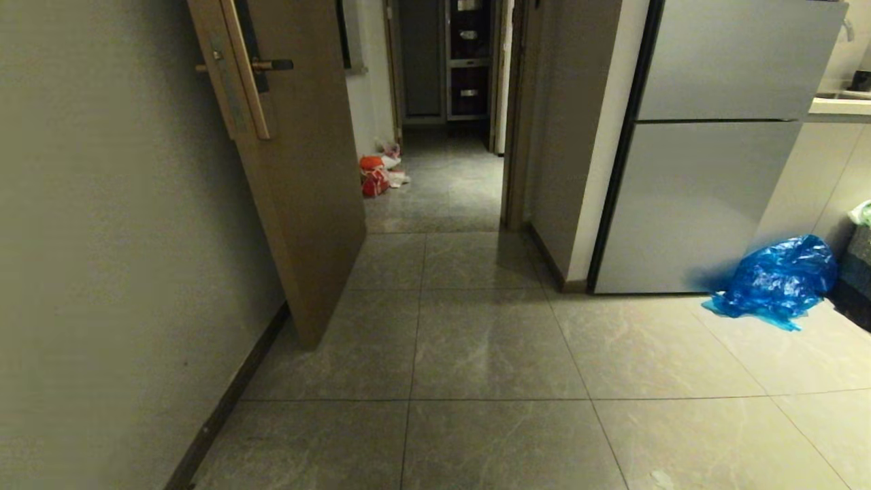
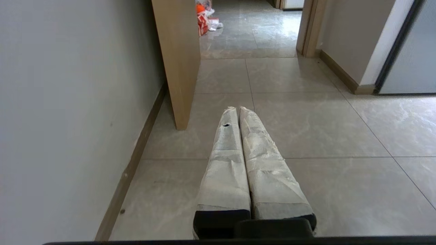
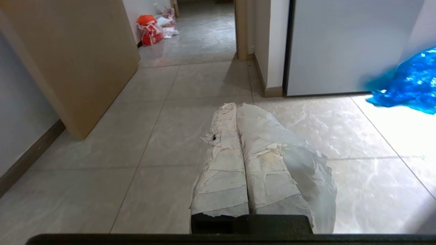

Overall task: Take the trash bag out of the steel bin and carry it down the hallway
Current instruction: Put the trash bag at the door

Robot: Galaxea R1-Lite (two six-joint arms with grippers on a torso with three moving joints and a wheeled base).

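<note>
Head view looks along the hallway (image 1: 449, 184), whose long axis runs straight away from the robot, past an open wooden door (image 1: 299, 177) on the left and a grey refrigerator (image 1: 708, 156) on the right, to a dark shelf unit (image 1: 468, 58) at the far end. Neither arm shows in that view. A bright blue plastic bag (image 1: 776, 279) lies crumpled on the floor tiles (image 1: 490, 354) at the right, just beside the refrigerator's foot, and a red and orange bag (image 1: 373, 175) sits far down the passage on the left, beyond the door. No steel bin appears in any view; a whitish trash bag appears only in the right wrist view.

The left wrist view shows the left gripper (image 2: 237, 109), its two tape-wrapped fingers pressed together with nothing between them, pointing level down the passage above the floor, near the door's edge. The right wrist view shows the right gripper (image 3: 236, 105) the same way, fingers closed on the thin, whitish trash bag, which hangs on one side. That view catches the blue bag's edge, cut off at the frame; the left wrist view misses it altogether. What the shelf unit holds is too dim to tell.
</note>
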